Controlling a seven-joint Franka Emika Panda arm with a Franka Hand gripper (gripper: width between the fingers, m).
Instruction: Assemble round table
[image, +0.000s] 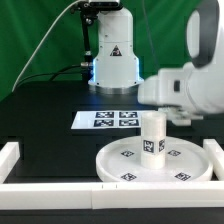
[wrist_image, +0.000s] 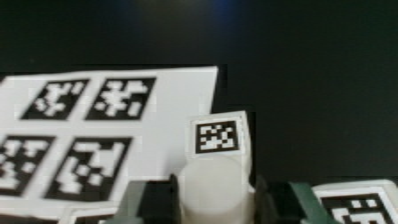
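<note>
**A:** Exterior view, lower middle: where is the leg?
**B:** Upright on the centre of the round tabletop, pinched by the gripper.
**A:** How far along?
**B:** The leg looks seated, I judge; twisting it tight and letting go are left.

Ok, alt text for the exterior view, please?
A short white tagged leg stands upright on the round disc, under a white robot arm extending from the exterior view's right. The marker board lies behind on the black table.
</note>
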